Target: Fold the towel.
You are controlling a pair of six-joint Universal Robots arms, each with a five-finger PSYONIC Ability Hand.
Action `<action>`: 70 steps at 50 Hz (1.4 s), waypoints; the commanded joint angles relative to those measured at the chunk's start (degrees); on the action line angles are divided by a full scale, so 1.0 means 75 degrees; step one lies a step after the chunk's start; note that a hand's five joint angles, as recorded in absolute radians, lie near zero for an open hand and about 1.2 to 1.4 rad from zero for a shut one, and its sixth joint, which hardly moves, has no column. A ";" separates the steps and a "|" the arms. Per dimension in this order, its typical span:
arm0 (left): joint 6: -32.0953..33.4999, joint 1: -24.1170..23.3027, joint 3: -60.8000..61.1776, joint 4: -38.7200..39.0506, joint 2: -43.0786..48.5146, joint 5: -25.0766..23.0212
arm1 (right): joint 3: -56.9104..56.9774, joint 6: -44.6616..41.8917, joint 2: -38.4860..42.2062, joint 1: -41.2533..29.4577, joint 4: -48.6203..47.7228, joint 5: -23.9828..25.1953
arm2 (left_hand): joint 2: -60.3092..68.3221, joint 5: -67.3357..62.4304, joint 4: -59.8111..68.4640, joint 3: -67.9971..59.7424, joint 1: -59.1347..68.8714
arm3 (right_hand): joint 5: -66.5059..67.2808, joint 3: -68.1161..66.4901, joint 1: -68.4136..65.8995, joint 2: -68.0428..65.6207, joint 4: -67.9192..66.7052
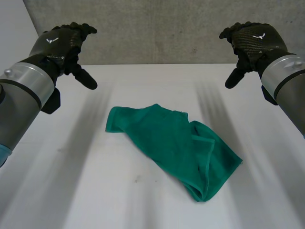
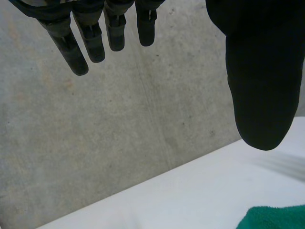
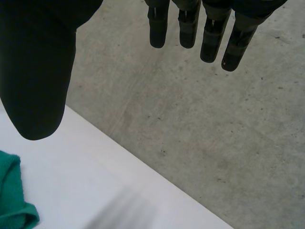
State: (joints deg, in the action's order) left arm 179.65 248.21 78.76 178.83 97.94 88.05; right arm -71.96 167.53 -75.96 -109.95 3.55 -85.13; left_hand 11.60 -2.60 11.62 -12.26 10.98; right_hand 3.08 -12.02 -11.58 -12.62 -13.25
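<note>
My left hand [image 1: 64, 43] and right hand [image 1: 252, 40] hover released and empty, while the towel [image 1: 176, 148] lies mid-worktop [image 1: 71, 181], long axis ten-to-four o'clock, five o'clock from the left, seven from the right.

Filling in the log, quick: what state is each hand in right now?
Left hand: open, holding nothing.
Right hand: open, holding nothing, clear of the towel.
</note>
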 commanded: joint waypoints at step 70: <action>0.1676 -0.0399 -0.1431 0.1292 0.5198 -0.0806 | -0.2054 -0.0927 0.1656 0.1173 -0.1774 0.0675 | 0.3134 -0.3001 0.3131 -0.3046 0.3217 | 0.8923 -0.9064 -0.9123 -0.8984 -0.8900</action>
State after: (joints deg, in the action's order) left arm 192.22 245.22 69.36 188.56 135.61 82.72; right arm -87.80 161.08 -63.72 -101.94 -9.84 -79.76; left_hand 28.05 -18.15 28.24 -28.16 28.24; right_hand 56.29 -67.54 -56.10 -67.33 -68.01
